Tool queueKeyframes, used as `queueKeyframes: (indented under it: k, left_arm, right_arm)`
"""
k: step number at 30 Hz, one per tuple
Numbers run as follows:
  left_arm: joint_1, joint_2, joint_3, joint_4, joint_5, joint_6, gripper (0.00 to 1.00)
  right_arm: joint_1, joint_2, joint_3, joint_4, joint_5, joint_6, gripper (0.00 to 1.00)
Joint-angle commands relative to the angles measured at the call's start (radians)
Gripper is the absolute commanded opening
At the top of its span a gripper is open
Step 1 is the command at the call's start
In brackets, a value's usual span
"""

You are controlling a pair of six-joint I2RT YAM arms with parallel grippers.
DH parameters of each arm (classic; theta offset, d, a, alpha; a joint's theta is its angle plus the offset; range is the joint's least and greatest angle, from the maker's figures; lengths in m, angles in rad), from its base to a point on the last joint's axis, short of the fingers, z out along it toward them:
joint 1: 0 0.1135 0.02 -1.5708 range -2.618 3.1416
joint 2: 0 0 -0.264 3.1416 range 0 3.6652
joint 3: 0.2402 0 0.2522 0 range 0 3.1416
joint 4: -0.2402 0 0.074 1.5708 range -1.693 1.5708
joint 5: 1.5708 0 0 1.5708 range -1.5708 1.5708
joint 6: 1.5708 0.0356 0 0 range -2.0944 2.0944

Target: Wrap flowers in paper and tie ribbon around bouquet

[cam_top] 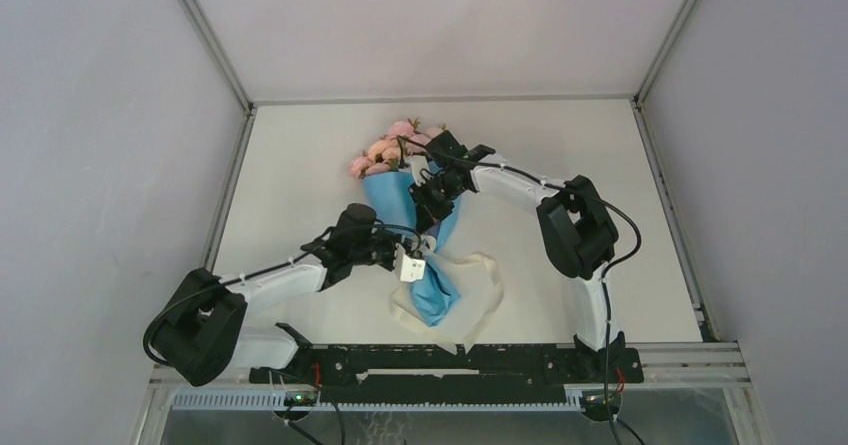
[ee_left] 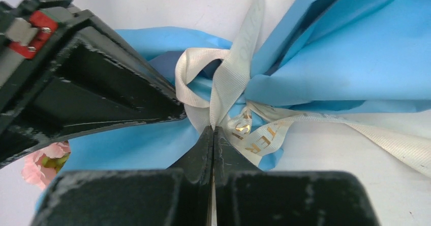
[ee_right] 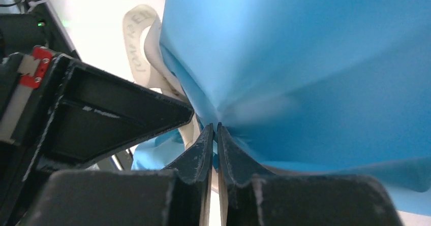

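Cradling pink flowers (cam_top: 384, 149), blue paper cone (cam_top: 391, 199)

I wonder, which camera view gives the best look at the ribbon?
Left wrist: the ribbon crosses the paper up close, lettering visible. Top view shows a wide loop on the table; right wrist catches one loop beside the paper.
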Motion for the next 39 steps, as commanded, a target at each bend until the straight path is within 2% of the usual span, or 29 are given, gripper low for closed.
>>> queueKeyframes:
  k: [1, 4, 7, 13, 17, 26, 32, 39]
  left_arm:
    - [-0.027, -0.042, -0.005, -0.089, 0.03, 0.068, 0.0]
    - [-0.077, -0.072, 0.006, -0.155, 0.016, 0.043, 0.0]
    - [-0.09, -0.062, 0.013, -0.158, -0.005, 0.013, 0.0]
    - [-0.097, -0.044, 0.001, -0.125, -0.028, 0.045, 0.01]
    - [-0.104, -0.023, -0.011, -0.065, -0.032, 0.053, 0.03]
    - [-0.133, -0.018, -0.015, -0.019, -0.011, 0.026, 0.04]
    - [-0.153, -0.008, -0.011, -0.017, 0.002, -0.01, 0.07]
    - [-0.157, -0.01, -0.007, 0.022, -0.03, -0.073, 0.11]
  right_arm:
    - [-0.02, -0.001, 0.011, -0.039, -0.146, -0.029, 0.14]
    - [-0.025, 0.003, 0.007, -0.053, -0.188, -0.037, 0.14]
    - [-0.023, -0.009, -0.014, -0.055, -0.114, -0.037, 0.15]
    - [-0.006, -0.083, -0.108, 0.036, 0.092, -0.01, 0.13]
    - [-0.002, -0.104, -0.146, 0.057, 0.093, -0.008, 0.13]
    - [-0.052, -0.095, -0.193, 0.087, -0.257, -0.011, 0.14]
    - [-0.063, -0.101, -0.207, 0.059, -0.369, -0.039, 0.16]
    - [-0.057, -0.138, -0.258, 0.06, -0.378, -0.038, 0.21]
